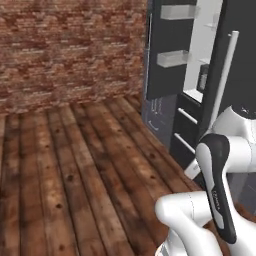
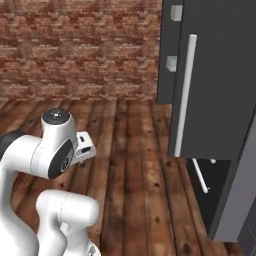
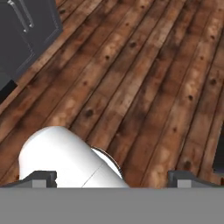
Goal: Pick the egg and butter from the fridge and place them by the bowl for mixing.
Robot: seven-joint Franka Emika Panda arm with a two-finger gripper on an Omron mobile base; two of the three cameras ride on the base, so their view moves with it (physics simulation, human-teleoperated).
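Both base views face the fridge [image 1: 200,50] (shared); hand view looks down at floorboards [image 3: 144,78].

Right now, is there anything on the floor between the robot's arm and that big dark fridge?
No. In the left base view, just bare wooden floor lies between the white arm and the open fridge; nothing stands on the planks there.

The fridge [image 1: 200,60] stands tall and dark grey against the brick wall, its door swung open. Clear bins line the inside of that door, and pale shelves show in the lit white interior. A long silver bar handle [image 2: 184,95] runs upright down the nearer door, with drawers below.
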